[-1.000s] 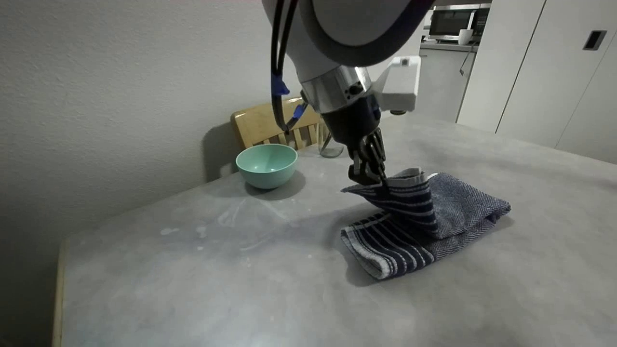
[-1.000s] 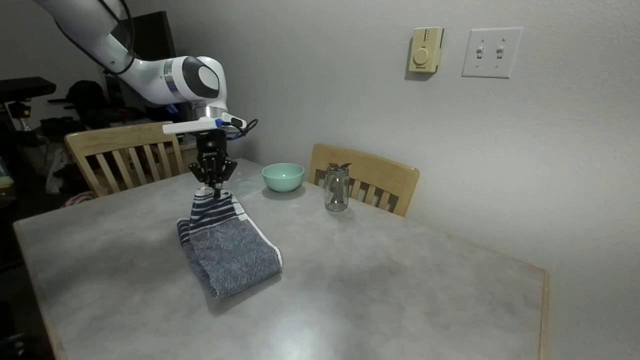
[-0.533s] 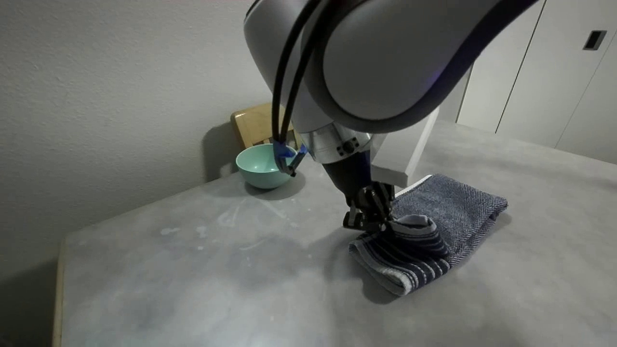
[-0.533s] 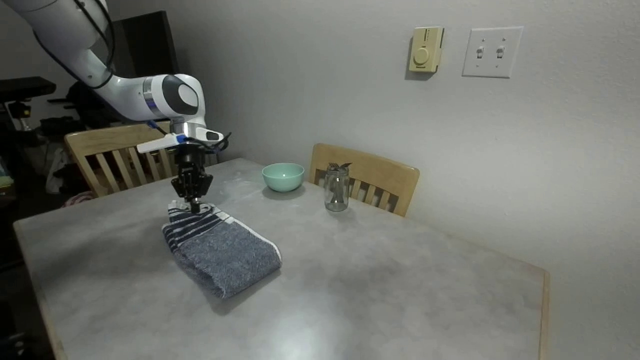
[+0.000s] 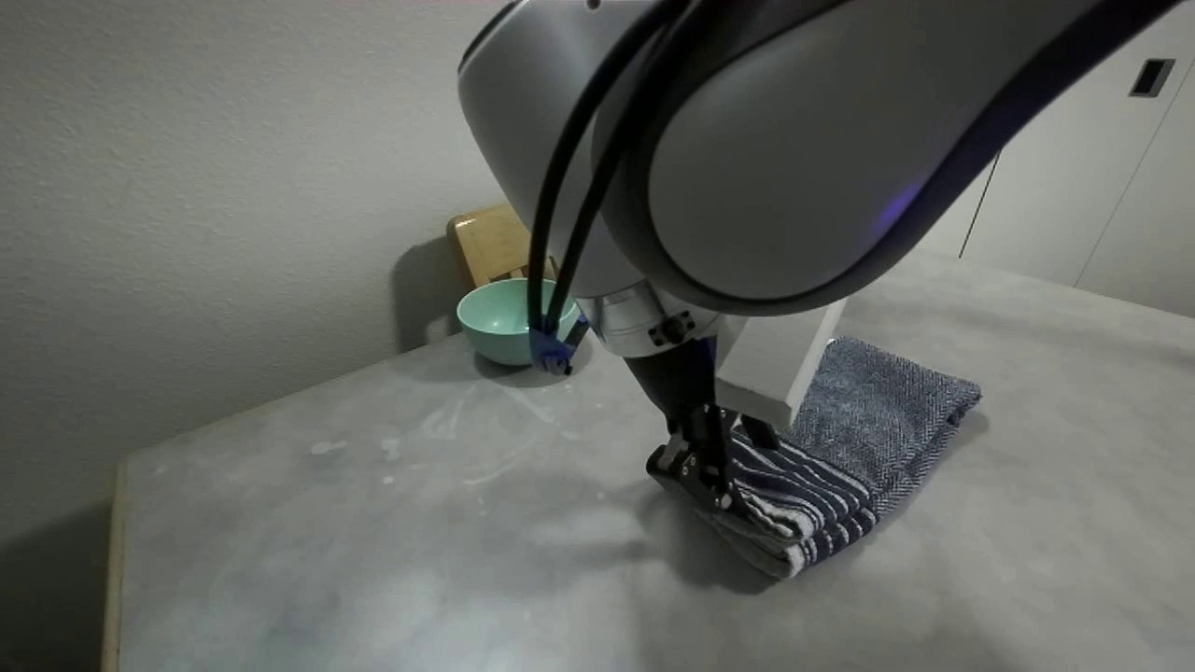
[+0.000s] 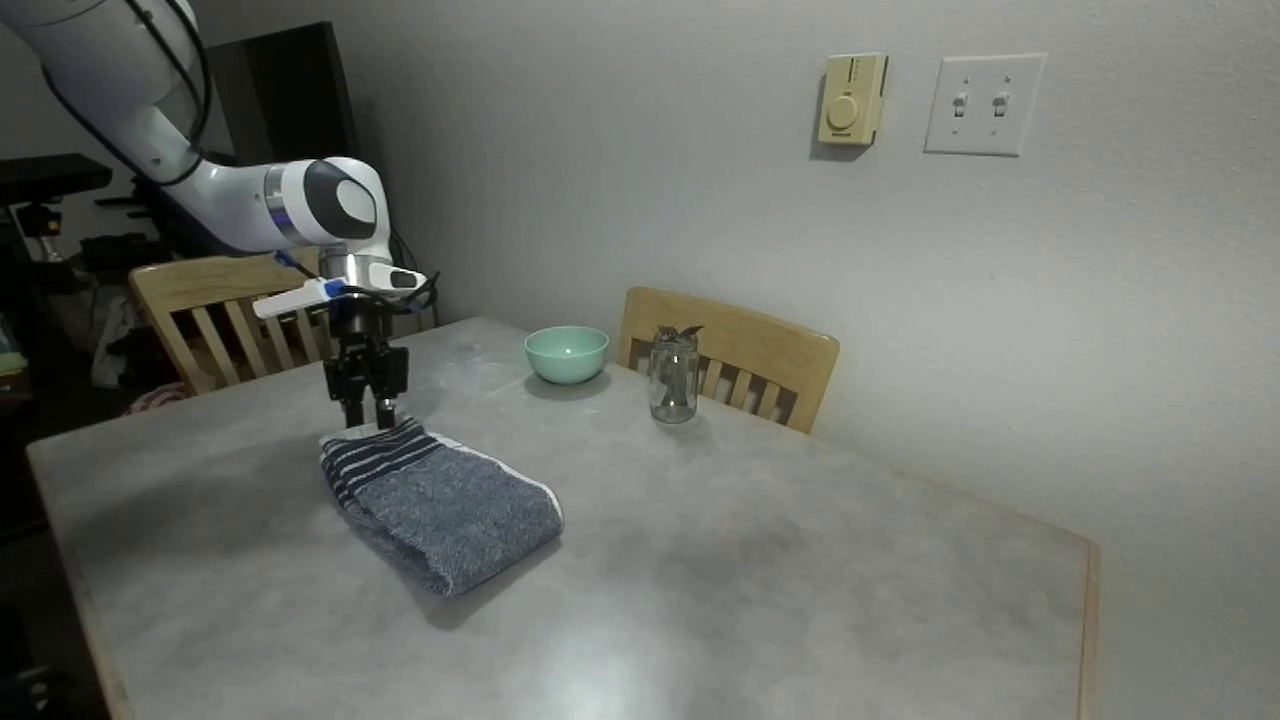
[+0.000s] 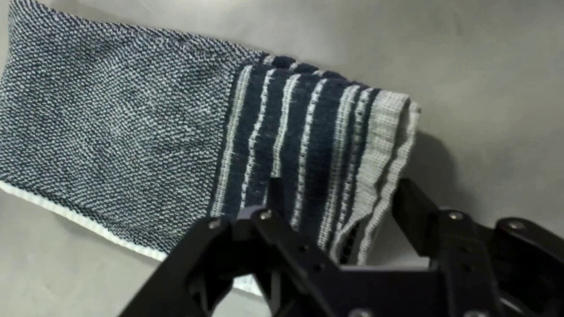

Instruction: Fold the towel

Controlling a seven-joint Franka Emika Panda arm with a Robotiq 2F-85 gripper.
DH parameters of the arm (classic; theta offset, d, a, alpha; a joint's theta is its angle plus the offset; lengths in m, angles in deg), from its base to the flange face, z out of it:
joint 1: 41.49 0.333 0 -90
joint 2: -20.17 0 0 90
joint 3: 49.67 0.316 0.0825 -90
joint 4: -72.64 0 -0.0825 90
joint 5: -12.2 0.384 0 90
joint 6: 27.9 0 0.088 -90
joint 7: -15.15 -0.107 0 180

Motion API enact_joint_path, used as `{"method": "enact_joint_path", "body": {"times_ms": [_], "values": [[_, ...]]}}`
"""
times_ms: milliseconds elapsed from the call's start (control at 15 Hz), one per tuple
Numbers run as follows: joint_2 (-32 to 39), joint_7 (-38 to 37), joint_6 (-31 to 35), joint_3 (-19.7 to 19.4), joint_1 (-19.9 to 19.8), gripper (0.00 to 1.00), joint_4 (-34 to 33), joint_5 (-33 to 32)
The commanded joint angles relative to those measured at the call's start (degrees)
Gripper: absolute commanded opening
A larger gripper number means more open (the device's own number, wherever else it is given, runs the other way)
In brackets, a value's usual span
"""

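Observation:
The blue-grey towel (image 5: 878,411) (image 6: 460,510) lies doubled over on the table in both exterior views. Its navy and white striped ends are stacked one on the other, with the white hems close together in the wrist view (image 7: 119,114). Right at that striped end, my gripper (image 5: 745,467) (image 6: 370,412) points down with its jaws apart. In the wrist view the gripper (image 7: 339,189) straddles the hem: one finger stands over the stripes, the other past the hem above bare table. The cloth between them is not pinched. Contact of the fingertips with the cloth cannot be made out.
A teal bowl (image 6: 566,355) stands near the wall, partly behind the arm's cables in an exterior view (image 5: 499,322). A glass jar (image 6: 675,385) with cutlery stands by a wooden chair (image 6: 740,345). Another chair (image 6: 240,290) is behind the arm.
My gripper has come down with the lifted striped end, laid it over the lower striped end, and opened, letting go of it. The rest of the towel has hardly moved.

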Motion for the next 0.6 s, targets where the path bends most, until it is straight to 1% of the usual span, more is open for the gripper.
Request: {"method": "enact_joint_path", "body": {"times_ms": [0,67,267,400,533], "values": [[-5.85,0.17,3.89,-1.17,-1.19,0.96,6.31,0.3],[-7.74,0.43,4.65,-1.64,-1.78,0.99,7.72,0.12],[-13.58,2.19,6.6,-2.62,-4.26,1.0,11.46,0.25],[-18.03,7.85,9.48,-2.11,-7.65,1.0,14.21,1.5],[-22.45,16.82,12.8,-1.43,-11.7,1.0,16.58,3.7]]}}
